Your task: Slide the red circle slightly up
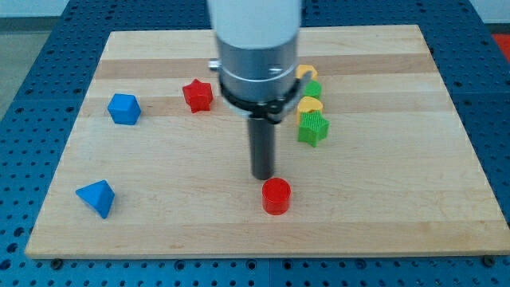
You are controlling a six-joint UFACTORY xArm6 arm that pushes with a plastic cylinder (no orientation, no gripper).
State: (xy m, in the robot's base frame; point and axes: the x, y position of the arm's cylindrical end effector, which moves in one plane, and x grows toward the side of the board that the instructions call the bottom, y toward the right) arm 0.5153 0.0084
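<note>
Red circle, a short red cylinder, stands on the wooden board a little toward the bottom edge from the board's middle, roughly centred between the left and right edges. My tip is just above it and slightly toward the view's left, very close to the circle's upper left rim; whether they touch I cannot tell. No pincer is fitted, only the straight dark rod below the grey and white arm body, so there is nothing to spread or press together. A red star lies toward the top edge, to the left of the rod and well apart from the circle. A blue block, many-sided, sits near the left edge at about the star's height, and a blue triangle-like block lies near the bottom left corner. To the right of the arm body a cluster runs downward: a yellow block partly hidden by the arm, a green block just under it, a second yellow block, and a ribbed green star touching it from below.
</note>
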